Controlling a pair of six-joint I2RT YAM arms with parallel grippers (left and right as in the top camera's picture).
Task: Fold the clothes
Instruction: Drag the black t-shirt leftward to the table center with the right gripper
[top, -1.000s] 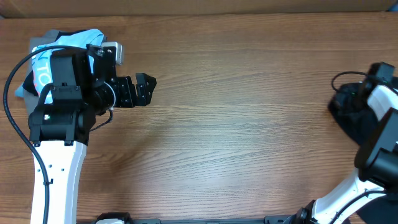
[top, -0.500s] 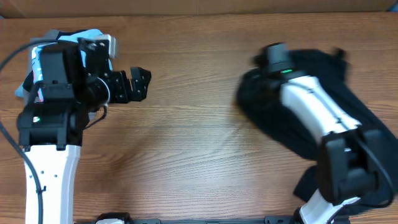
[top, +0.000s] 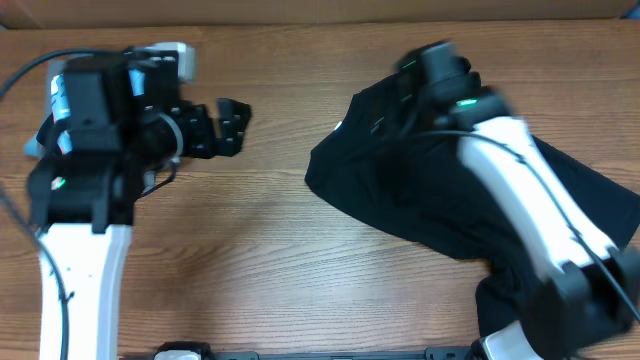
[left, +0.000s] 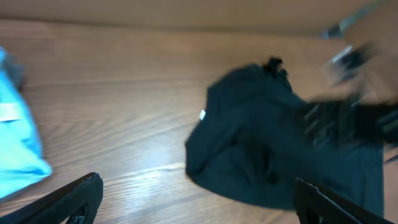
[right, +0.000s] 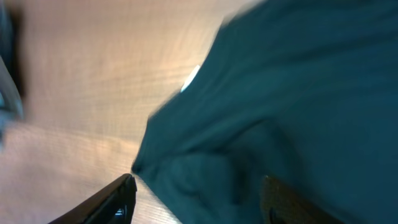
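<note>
Swept across from the far right edge within a second, the black T-shirt (top: 400, 190) now lies spread in a loose, rumpled heap on the wooden table (top: 300, 270), its leading edge nearer the left arm than half a second ago. Its small white neck label (top: 338, 127) shows at that leading edge.

Over the shirt stretches the right arm, white and motion-blurred, hiding a long strip of cloth down the middle in the overhead view. The right gripper (right: 199, 194) hangs above the shirt's label side, its two fingers (right: 121, 196) set apart, with dark fabric filling the wrist view beneath them; whether the tips touch the cloth cannot be told through the blur.

Well away from the shirt, across a stretch of bare wood, the left gripper (top: 236, 128) points toward it with its fingers spread wide and nothing between them. Its wrist camera looks straight at the shirt (left: 261, 149).

Farther from the shirt still, behind the left arm, lies a light blue garment (left: 18, 146), which the arm's black housing mostly covers from above.
</note>
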